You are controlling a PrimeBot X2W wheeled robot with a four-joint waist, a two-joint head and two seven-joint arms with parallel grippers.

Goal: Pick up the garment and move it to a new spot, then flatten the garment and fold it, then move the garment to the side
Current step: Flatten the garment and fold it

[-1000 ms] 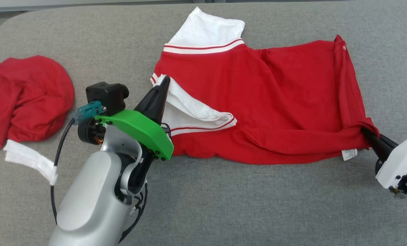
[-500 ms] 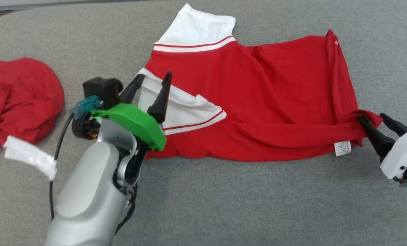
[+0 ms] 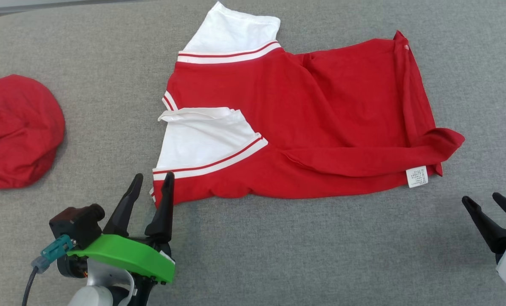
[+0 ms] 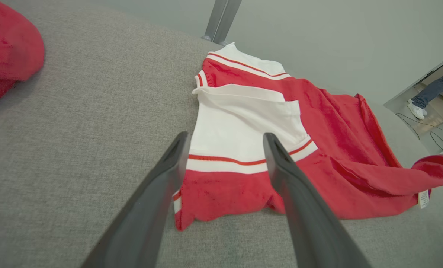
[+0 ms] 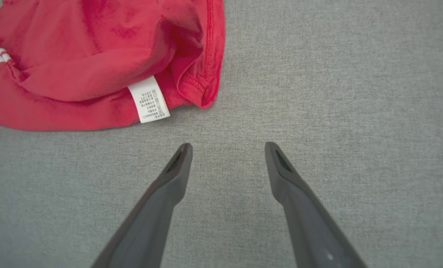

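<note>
Red-and-white T-shirt (image 3: 303,127) lies across the middle of the grey padded table (image 3: 278,255), sleeves toward the robot's left, near edge doubled over. It isn't flat: ridges run through the red body, and the hem corner by the care label (image 3: 417,176) curls up. The near white sleeve (image 3: 202,140) lies over the body. Both claws are spread wide and empty, the left gripper (image 3: 154,175) just off the near-left corner, the right gripper (image 3: 481,197) apart from the label corner. Risks as I read them: if you pinch only the top layer, the fold drags open. If you fold over that curled hem, you lock in a crease. If you sweep it left, it rides into the other red garment (image 3: 15,131).
</note>
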